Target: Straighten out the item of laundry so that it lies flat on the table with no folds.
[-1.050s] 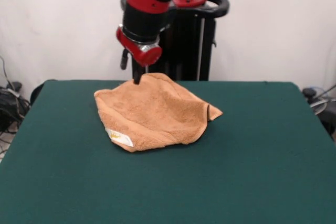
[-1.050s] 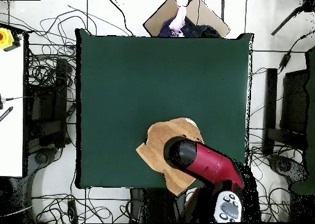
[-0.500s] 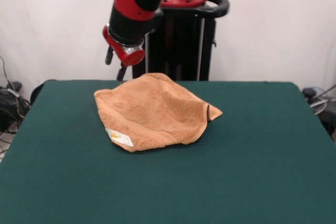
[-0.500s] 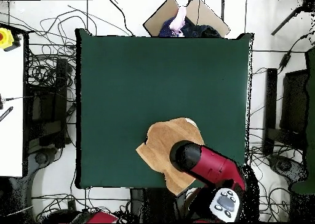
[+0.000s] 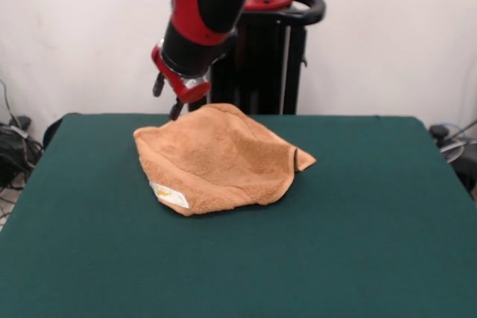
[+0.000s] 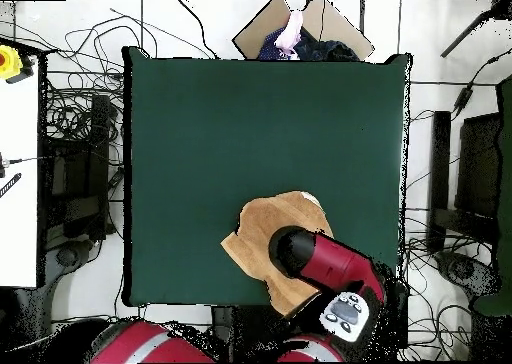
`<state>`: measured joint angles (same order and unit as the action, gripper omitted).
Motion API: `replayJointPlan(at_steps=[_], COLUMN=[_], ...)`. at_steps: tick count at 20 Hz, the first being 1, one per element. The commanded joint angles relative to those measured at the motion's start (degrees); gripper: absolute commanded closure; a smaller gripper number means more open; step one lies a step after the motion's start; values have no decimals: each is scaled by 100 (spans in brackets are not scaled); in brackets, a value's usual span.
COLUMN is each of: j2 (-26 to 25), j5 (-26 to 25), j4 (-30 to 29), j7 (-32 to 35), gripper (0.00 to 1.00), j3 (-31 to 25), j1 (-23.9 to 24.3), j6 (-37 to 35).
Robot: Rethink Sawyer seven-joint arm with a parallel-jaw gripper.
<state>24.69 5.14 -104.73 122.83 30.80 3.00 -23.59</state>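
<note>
Above rumpled towel (image 5: pixel 218 159) on table (image 5: pixel 373 214), hand (image 5: pixel 175 109) open, cables (image 6: pixel 75 110) alongside

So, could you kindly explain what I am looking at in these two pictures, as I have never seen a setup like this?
This is a red and black robot arm with a small hand at its tip. One picture is taken from across the table, facing the robot; the other looks straight down from above, where the arm hides its own hand. On the large dark green felt-covered table lies one thing: a rumpled orange-tan terry towel with a small white label, folded over on itself rather than flat. The hand hangs just above the towel's far edge and holds nothing; it is open. At the overhead picture's top edge, a cardboard box with cloths shows.
</note>
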Motion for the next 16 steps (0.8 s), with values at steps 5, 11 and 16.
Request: replayJointPlan(at_steps=[5,11,16], j2=[-423,-609,-677], j5=[722,979,1128], j4=[800,1100,1268], j7=[1552,1641,1555], gripper=[0,0,0], j3=[-231,-93,-23], j1=[-626,-886,-938], j6=[-218,-388,-514])
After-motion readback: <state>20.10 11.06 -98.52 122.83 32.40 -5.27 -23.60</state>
